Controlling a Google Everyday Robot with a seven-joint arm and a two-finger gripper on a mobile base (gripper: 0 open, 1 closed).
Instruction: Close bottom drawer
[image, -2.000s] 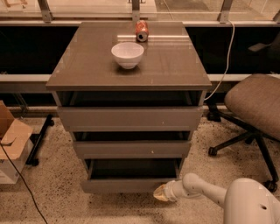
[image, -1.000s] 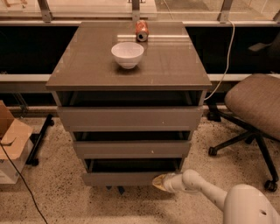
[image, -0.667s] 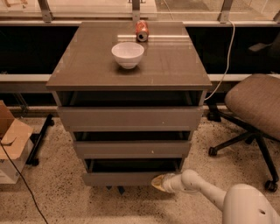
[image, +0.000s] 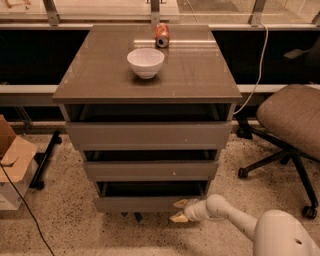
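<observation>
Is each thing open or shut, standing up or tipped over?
bottom drawer: out a little, dark gap above its front.
hand: open, low down at the bottom drawer's right end.
bowl: upright, looks empty.
can: lying on its side.
cardboard box: flaps open.

Counter (image: 200, 75) top is smooth semi-gloss taupe laminate; bottom drawer (image: 145, 203) front is the same tone, matt. Bowl (image: 145, 62) is glossy white, ceramic-looking; can (image: 161, 35) shiny red metal; office chair (image: 292, 117) seat brown cloth; box (image: 12, 155) plain cardboard. End effector (image: 179, 210), low by the bottom drawer's right front corner, fingers apart: tan matt tips, smooth white plastic shell.
</observation>
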